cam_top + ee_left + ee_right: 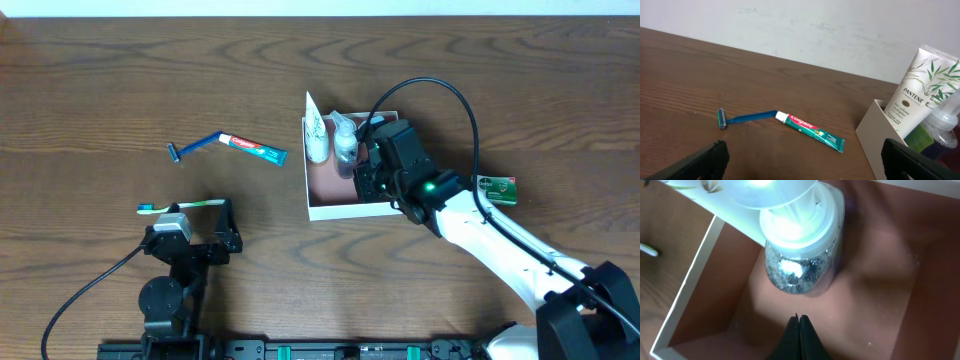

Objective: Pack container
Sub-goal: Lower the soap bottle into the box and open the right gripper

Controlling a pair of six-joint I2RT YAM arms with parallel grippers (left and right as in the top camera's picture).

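Found the container [335,192] lying right of centre on the table [100,80], with a Pantene tube [316,130] and a clear bottle [345,150] already standing toward its far left corner. Judged it light, thin-walled and likely to flex or slide if pushed. Best pinched at a bare stretch of rim near a corner, where stiffest, or simply left in place and filled. Saw the right gripper [799,330] hovering inside it, fingers pressed together on nothing. Saw the left gripper [802,157] well apart from it, fingers spread wide and empty, near the toothbrush [180,206].
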